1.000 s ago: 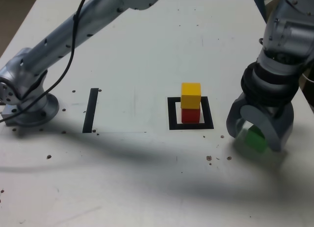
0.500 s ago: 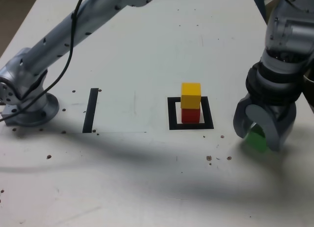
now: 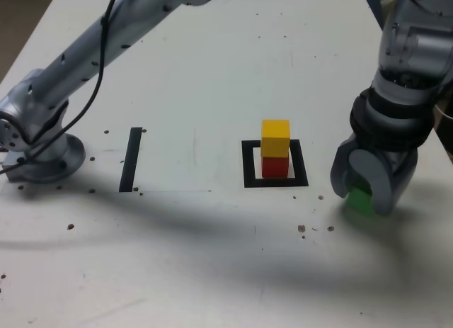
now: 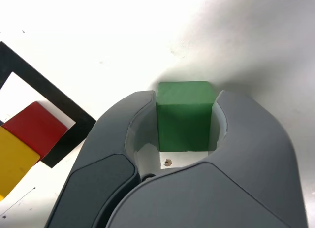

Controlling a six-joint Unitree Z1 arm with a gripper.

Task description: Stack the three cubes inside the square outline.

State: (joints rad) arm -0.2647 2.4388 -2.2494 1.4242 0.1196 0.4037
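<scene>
- The gripper is down at the table, at the exterior view's right; its jaws are closed against two opposite sides of the green cube.
- In the wrist view each jaw's inner face lies flat on a side of the green cube, with no gap showing on either side.
- In the exterior view only a lower corner of the green cube peeks out between the jaws; whether it rests on the table or is just clear of it cannot be told.
- The square outline lies near the jaws, toward the exterior view's left of them, with bare table between.
- The red cube sits inside the square outline, and the yellow cube sits on top of it, roughly squared up with it.
- In the wrist view the red cube and yellow cube appear off to one side of the jaws, apart from them, with a corner of the black frame between.
- A straight black strip lies well away from the jaws, beyond the stack, near the arm's base.
- Small dark specks dot the table close to the jaws and around the base.
</scene>
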